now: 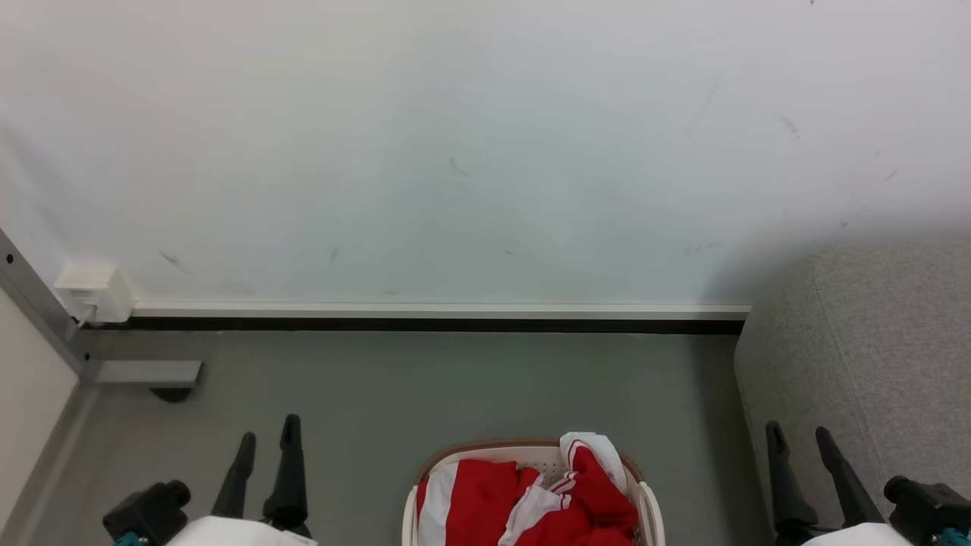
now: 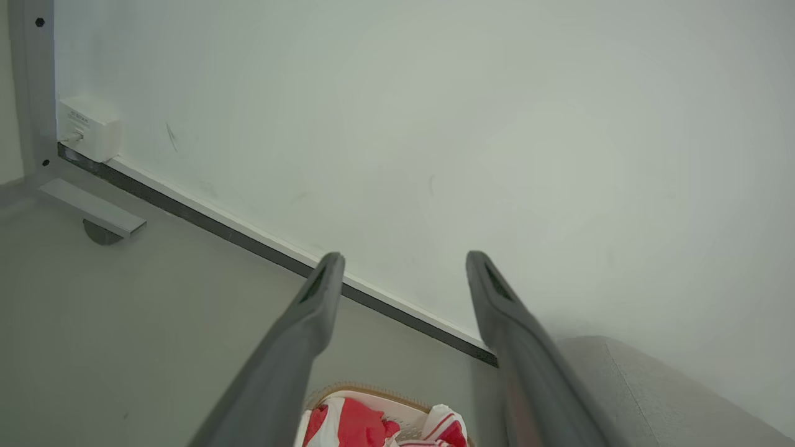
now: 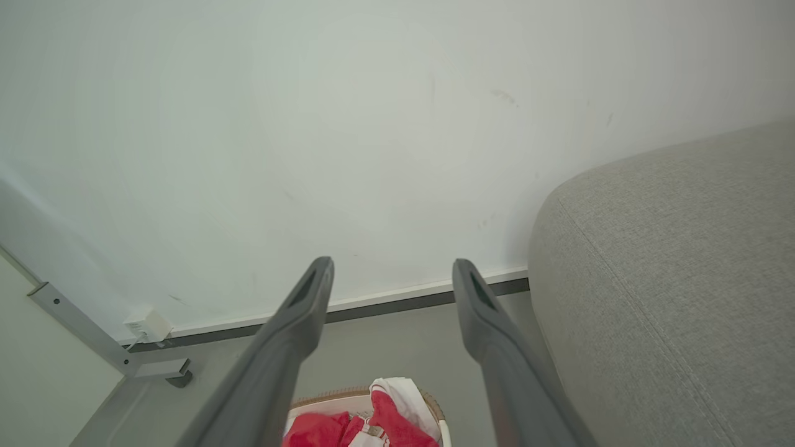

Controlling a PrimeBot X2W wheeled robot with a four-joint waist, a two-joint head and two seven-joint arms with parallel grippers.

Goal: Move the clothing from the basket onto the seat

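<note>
Red-and-white soft fabric clothing (image 1: 531, 500) heaped in oval white perforated plastic basket (image 1: 497, 446), beside large light grey upholstered seat (image 1: 872, 364). Left gripper (image 1: 268, 427), right gripper (image 1: 796, 429) flank it, jaws apart, empty. Garments likely light, limp; pinch raised top fold.

long dark fingers (image 1: 289, 466), black wrist blocks (image 1: 148, 509), white forearms (image 1: 227, 532)

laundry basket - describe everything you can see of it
The laundry basket is white plastic, with small perforations in its inner wall and a brown woven-looking band along its rounded rim. Its near part is cut off by the head view's bottom edge. It stands upright on the grey floor, left of the grey fabric seat, floor showing between them. Red-and-white clothing fills it, one white fold rising over the far right rim.
</note>
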